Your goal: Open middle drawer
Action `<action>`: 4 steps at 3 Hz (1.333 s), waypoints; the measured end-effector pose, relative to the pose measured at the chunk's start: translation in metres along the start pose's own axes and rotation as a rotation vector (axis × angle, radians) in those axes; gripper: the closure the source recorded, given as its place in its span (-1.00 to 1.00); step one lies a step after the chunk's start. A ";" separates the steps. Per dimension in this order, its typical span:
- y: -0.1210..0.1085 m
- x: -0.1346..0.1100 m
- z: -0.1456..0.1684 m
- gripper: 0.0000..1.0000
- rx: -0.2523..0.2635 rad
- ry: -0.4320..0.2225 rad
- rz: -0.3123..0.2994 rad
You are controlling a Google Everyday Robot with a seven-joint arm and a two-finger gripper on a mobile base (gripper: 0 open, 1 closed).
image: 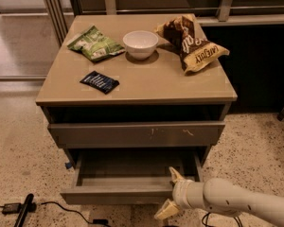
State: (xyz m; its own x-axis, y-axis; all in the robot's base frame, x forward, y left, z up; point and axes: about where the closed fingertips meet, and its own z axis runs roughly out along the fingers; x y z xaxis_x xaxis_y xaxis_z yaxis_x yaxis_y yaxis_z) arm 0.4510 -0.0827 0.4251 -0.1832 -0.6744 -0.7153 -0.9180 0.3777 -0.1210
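The middle drawer (118, 195) is a grey-brown drawer with a plain flat front. It stands pulled out below the front with pale scratches (137, 134), and its inside is empty. My gripper (169, 194) is at the right end of this drawer's front. It is open, with one pale finger (175, 175) above the front's top edge and the other (163, 212) below the front. The cream arm comes in from the lower right.
On the cabinet top (146, 86) lie a green snack bag (94, 44), a white bowl (140, 43), a brown chip bag (191, 41) and a dark blue packet (100, 81). A black cable and plug (19, 207) lie on the speckled floor at left.
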 end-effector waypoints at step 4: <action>0.006 0.004 -0.008 0.30 0.002 -0.004 0.005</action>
State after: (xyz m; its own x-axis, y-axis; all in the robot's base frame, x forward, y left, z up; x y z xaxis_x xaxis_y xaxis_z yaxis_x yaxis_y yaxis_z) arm 0.4417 -0.0884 0.4267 -0.1866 -0.6702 -0.7184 -0.9163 0.3826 -0.1188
